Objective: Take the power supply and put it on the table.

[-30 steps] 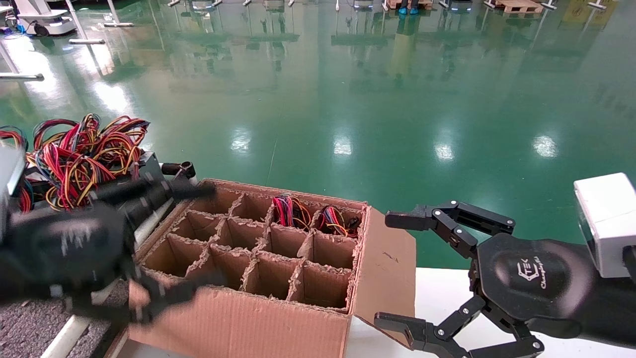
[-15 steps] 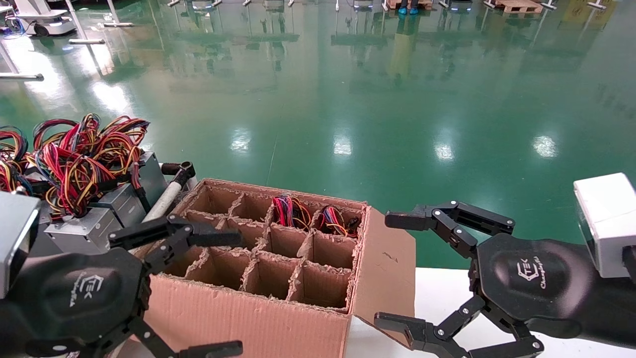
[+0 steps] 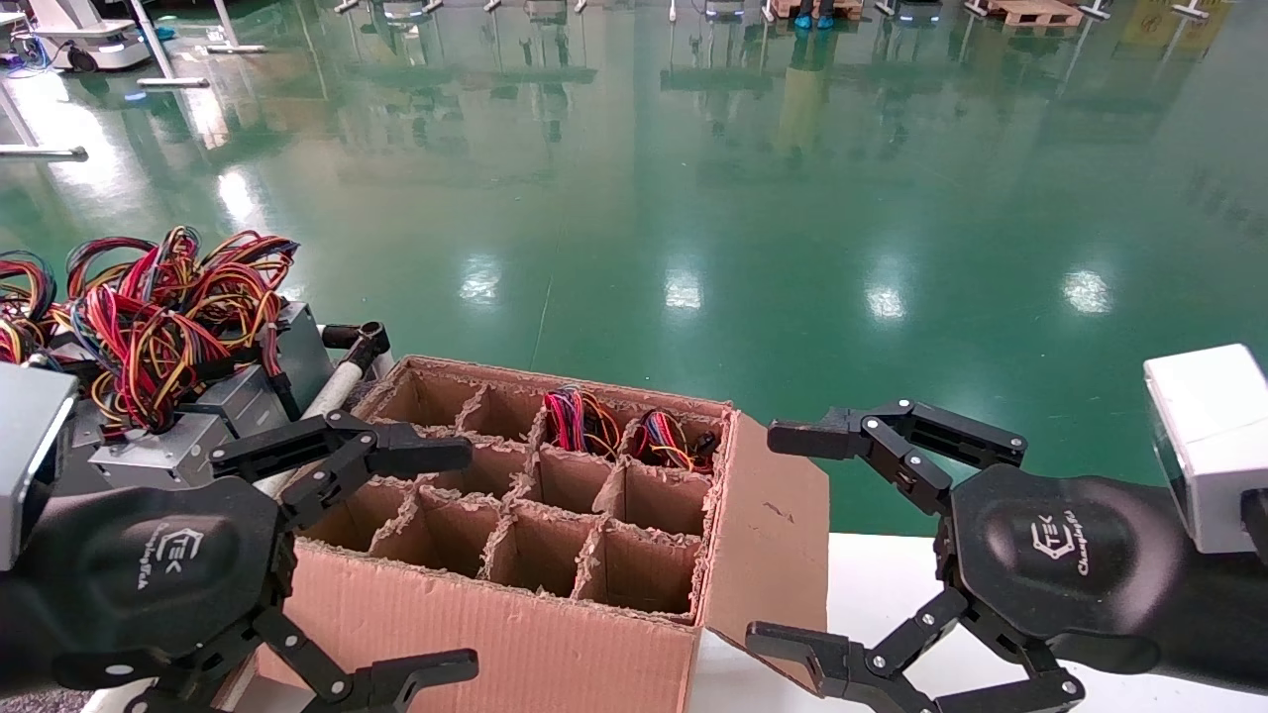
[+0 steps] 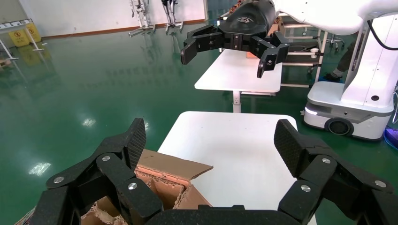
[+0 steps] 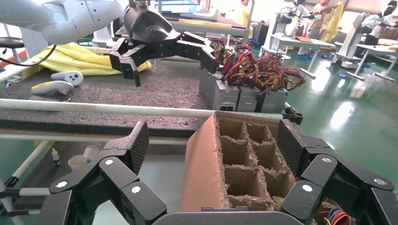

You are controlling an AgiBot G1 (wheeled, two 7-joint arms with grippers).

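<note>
Two power supplies show as wire bundles (image 3: 580, 421) (image 3: 669, 441) in the far right cells of the divided carton (image 3: 515, 634). More grey power supplies (image 3: 188, 436) (image 5: 225, 96) with tangled wires stand on the dark felt table (image 5: 155, 89), behind its white rail (image 3: 332, 391). My left gripper (image 3: 461, 560) (image 4: 212, 138) hangs open and empty over the carton's near left corner. To the right of the carton, my right gripper (image 3: 773, 535) (image 5: 214, 136) is open and empty above the white tabletop (image 3: 892, 584).
The carton's right flap (image 3: 773, 525) hangs open toward my right gripper. On the felt lie two white controllers (image 5: 58, 82) and a yellow cloth (image 5: 70, 54). A small bottle and cups (image 5: 80, 161) sit below the rail. Green floor lies beyond.
My left gripper has swung away from the power supplies on the table and come back to the carton's near left corner, open. The right arm has not moved.
</note>
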